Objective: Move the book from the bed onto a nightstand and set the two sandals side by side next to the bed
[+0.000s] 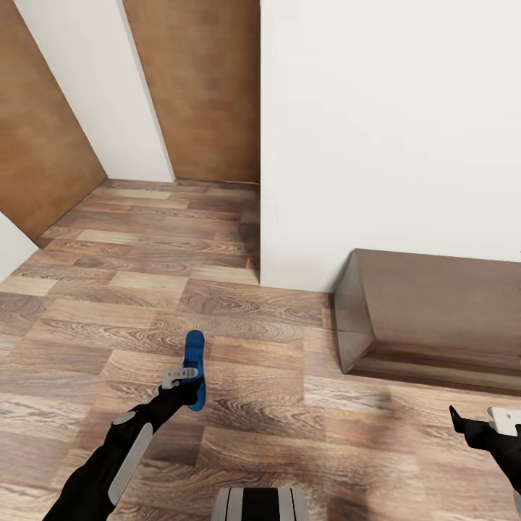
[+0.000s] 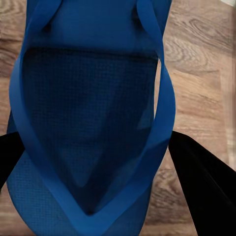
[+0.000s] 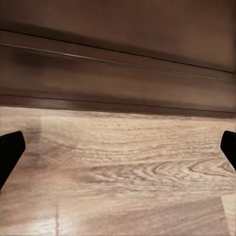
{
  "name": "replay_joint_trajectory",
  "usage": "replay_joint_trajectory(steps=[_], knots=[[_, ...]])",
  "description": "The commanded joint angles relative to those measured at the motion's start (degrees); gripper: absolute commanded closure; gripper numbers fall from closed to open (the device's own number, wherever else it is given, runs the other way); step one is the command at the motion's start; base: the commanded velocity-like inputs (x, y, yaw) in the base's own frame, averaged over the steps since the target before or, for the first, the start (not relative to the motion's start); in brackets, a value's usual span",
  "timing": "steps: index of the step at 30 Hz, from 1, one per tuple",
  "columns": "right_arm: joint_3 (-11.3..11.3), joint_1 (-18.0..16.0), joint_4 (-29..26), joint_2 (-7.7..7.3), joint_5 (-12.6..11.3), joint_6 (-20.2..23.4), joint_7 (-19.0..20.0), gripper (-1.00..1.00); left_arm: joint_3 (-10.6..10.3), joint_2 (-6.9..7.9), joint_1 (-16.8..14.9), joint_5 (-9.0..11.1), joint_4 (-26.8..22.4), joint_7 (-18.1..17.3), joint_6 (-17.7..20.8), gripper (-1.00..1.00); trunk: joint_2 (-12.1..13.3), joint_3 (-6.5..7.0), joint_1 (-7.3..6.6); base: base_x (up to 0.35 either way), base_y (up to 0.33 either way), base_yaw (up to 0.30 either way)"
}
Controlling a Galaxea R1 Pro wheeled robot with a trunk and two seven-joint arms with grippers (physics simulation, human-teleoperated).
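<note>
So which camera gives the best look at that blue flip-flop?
The left wrist view: the sandal is seen close up, straps and textured sole clear, between the left gripper's fingers. The head view shows it small, edge-on, held above the floor.

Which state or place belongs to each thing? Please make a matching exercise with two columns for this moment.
Things:
1. blue sandal
2. left gripper
3. right gripper
4. dark brown cabinet

States or places:
A. open, holding nothing
B. standing on the floor against the white wall
C. shut on the footwear
D. held above the wood-plank floor

Pairs: 1-D, 2-C, 3-A, 4-B
</note>
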Motion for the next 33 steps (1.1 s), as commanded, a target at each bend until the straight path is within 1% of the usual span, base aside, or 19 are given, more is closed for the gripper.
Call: replay_joint_trajectory(steps=[1,33], knots=[[-0.03,-0.02,-0.08,0.0,-0.13,0.32,0.06,-1.0,-0.07,0.04,-0.02,0.49,-0.06,0.06,0.35,1.0,0.0,0.19,-0.03,0.0,0.0,0.0],[0.1,-0.02,-0.08,0.08,-0.19,0.24,0.06,-1.0,-0.11,0.04,-0.02,0.49,0.02,0.06,0.36,1.0,0.43,7.28,-0.86,0.0,0.0,0.0]])
